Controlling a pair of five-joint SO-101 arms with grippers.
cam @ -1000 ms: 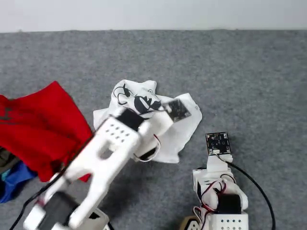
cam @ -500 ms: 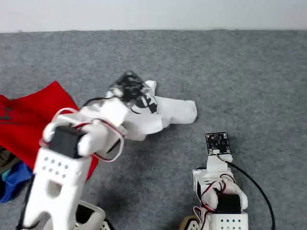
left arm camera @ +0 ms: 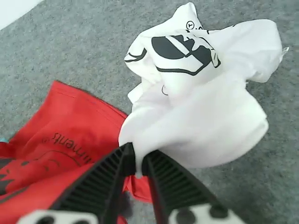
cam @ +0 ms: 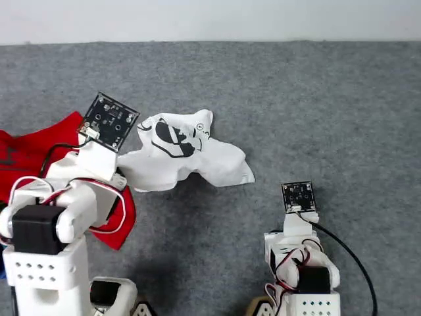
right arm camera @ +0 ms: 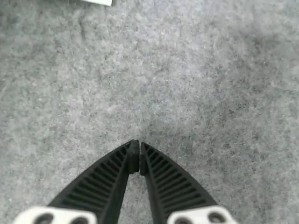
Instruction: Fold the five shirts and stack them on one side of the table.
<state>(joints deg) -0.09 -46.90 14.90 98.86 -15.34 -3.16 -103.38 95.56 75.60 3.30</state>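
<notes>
The grey felt-covered table (cam: 316, 99) spans the whole high view, and its right half is bare cloth. The red shirt (cam: 33, 161) is the largest garment. It lies spread and rumpled at the left edge, partly under the left arm (cam: 59, 224). The white shirt (cam: 187, 151) with a black print lies bunched just left of centre, and its near-left corner overlaps the red one's edge. That corner is drawn up into the left gripper (left arm camera: 136, 161), whose jaws are pinched together on a small fold of white fabric. The rest of the shirt trails away slack and crumpled. The white shirt looks thin, light and limp. It will likely sag and collapse wherever it is unsupported, so a single-point hold will probably only drag it into a rope. To lay it flat, a seam, shoulder or hem corner should give a firmer hold than loose mid-panel cloth, probably with a second hold opposite. The felt may grab the fabric and wrinkle it when it is pulled. The red shirt beside it is the main obstruction, since its edge could be caught up in the same pinch. The right arm (cam: 299, 276) sits at the lower right, well apart from both shirts. The right gripper (right arm camera: 136, 158) has its jaws together on nothing, above bare felt.
</notes>
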